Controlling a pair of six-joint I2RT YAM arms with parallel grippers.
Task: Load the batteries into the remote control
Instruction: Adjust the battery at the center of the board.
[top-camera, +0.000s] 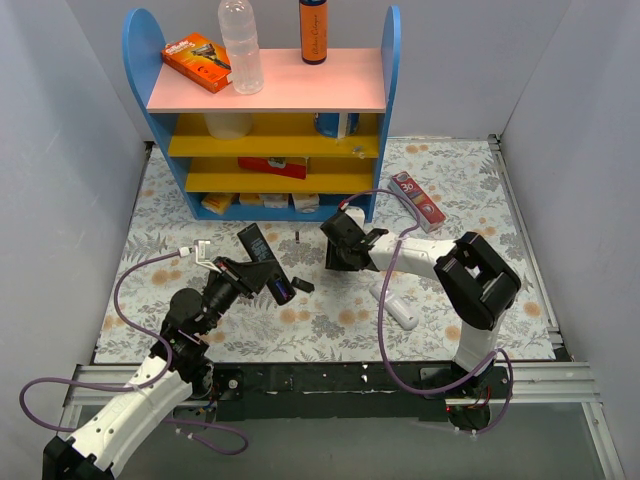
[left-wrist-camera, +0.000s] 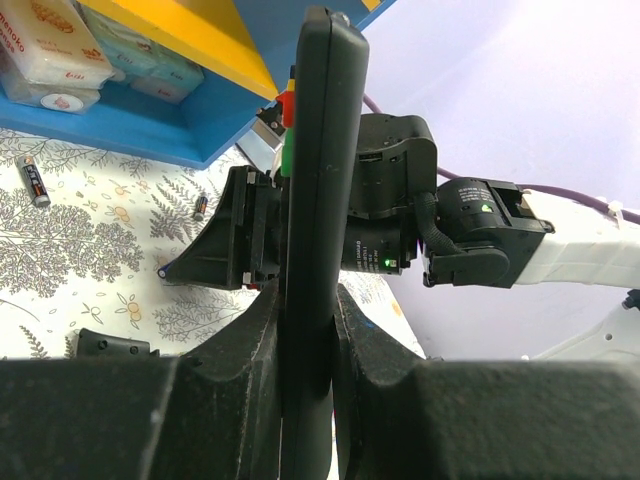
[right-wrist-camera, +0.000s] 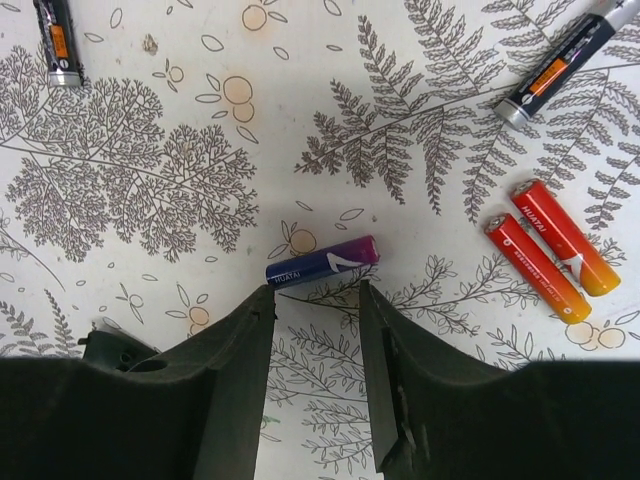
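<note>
My left gripper (top-camera: 240, 272) is shut on the black remote control (top-camera: 262, 258) and holds it on edge above the table; in the left wrist view the remote (left-wrist-camera: 318, 180) stands upright between the fingers (left-wrist-camera: 245, 350). My right gripper (top-camera: 338, 250) is open and points down at the table, and it shows in the left wrist view (left-wrist-camera: 235, 245) beyond the remote. In the right wrist view its open jaws (right-wrist-camera: 315, 295) sit just short of a blue-purple battery (right-wrist-camera: 322, 262). Two red-orange batteries (right-wrist-camera: 540, 262) lie to the right. Two black batteries (right-wrist-camera: 58, 40) (right-wrist-camera: 558, 65) lie further off.
A blue shelf unit with yellow shelves (top-camera: 270, 150) stands at the back. A long red-and-white box (top-camera: 418, 200) lies to its right. A white object (top-camera: 397, 308) lies by the right arm. A small black piece (top-camera: 302, 285) lies beside the remote.
</note>
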